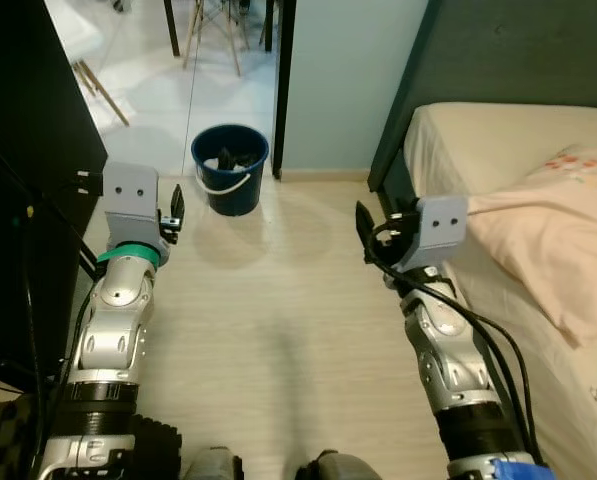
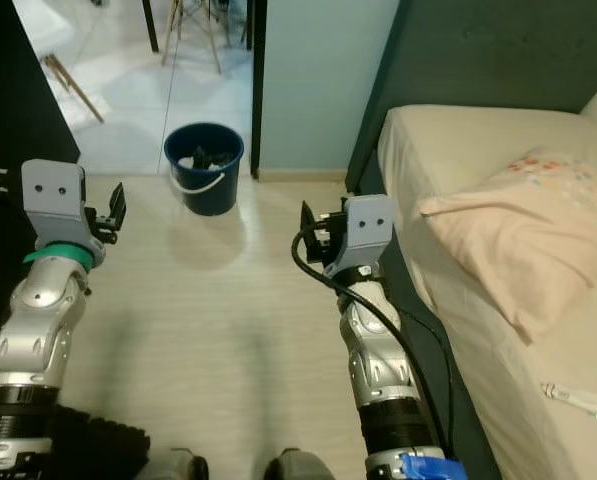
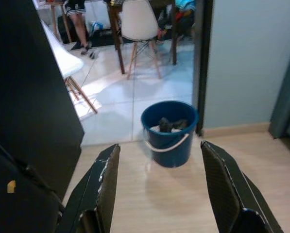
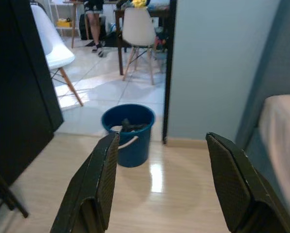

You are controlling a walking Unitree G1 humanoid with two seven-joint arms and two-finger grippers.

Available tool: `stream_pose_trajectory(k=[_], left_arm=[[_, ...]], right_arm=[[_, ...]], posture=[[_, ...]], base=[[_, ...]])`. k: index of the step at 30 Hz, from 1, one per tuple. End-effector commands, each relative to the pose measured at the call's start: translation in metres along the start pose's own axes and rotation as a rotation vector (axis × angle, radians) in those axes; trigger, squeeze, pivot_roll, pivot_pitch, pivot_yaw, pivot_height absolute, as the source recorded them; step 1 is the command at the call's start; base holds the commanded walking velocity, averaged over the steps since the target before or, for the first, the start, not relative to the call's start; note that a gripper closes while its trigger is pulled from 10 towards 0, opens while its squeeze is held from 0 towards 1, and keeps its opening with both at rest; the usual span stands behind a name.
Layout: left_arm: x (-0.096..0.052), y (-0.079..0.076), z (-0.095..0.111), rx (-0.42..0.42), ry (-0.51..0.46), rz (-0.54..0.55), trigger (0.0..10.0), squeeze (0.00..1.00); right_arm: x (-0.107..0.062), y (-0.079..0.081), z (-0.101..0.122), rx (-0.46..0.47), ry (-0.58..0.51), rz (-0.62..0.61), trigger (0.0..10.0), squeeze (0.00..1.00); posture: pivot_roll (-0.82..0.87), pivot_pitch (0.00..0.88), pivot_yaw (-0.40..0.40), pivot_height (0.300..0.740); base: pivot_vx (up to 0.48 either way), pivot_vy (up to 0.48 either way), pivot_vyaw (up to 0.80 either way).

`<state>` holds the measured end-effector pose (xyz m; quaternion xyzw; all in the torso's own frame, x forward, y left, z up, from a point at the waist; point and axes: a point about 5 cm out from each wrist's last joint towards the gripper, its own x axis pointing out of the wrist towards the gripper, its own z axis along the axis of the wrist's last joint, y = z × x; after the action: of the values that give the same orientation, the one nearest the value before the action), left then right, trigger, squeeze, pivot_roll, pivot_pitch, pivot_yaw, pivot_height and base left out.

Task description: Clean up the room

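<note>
Left end effector [image 1: 175, 212] hangs wide and empty; blue bucket [image 1: 230, 168] stands ahead by the doorway, clothes inside. Right end effector [image 4: 159, 184] likewise gapes empty beside the bed's [image 1: 498, 140] edge. Probably searching; next, find stray items.

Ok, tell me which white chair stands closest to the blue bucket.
The white chair beside the dark cabinet, angled wooden legs nearest the bucket; the other chair stands farther back at the table.

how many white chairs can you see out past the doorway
2. One white chair stands at the dark table in the far room. The other chair is nearer, beside the black cabinet, behind the blue bucket. More may be hidden by the wall.
</note>
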<state>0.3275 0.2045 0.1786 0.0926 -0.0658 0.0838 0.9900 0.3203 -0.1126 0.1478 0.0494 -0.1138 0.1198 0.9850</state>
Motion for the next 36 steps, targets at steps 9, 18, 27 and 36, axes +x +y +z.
stream_pose_trajectory(k=[9,18,27,36], left_arm=[[-0.001,-0.007,-0.001,0.003,-0.003,-0.03,10.0,0.0],[-0.012,-0.03,0.003,0.165,-0.098,-0.2,10.0,0.0],[-0.011,-0.027,0.008,0.185,-0.106,-0.234,10.0,0.0],[-0.01,-0.024,0.009,0.189,-0.113,-0.233,10.0,0.0]], right_arm=[[-0.006,-0.01,-0.007,0.032,0.022,-0.046,10.0,0.0],[-0.009,-0.008,-0.022,0.145,0.072,-0.084,10.0,0.0],[-0.004,-0.005,-0.022,0.152,0.052,-0.082,10.0,0.0],[-0.004,-0.003,-0.023,0.126,0.044,-0.076,10.0,0.0]], posture=[[0.0,0.036,-0.036,0.74],[0.01,0.029,-0.007,0.74],[0.04,0.001,0.069,0.74],[0.04,0.004,0.059,0.74]], base=[[0.48,0.0,0.0],[0.48,0.0,0.0],[0.48,0.0,0.0],[0.48,0.0,0.0]])
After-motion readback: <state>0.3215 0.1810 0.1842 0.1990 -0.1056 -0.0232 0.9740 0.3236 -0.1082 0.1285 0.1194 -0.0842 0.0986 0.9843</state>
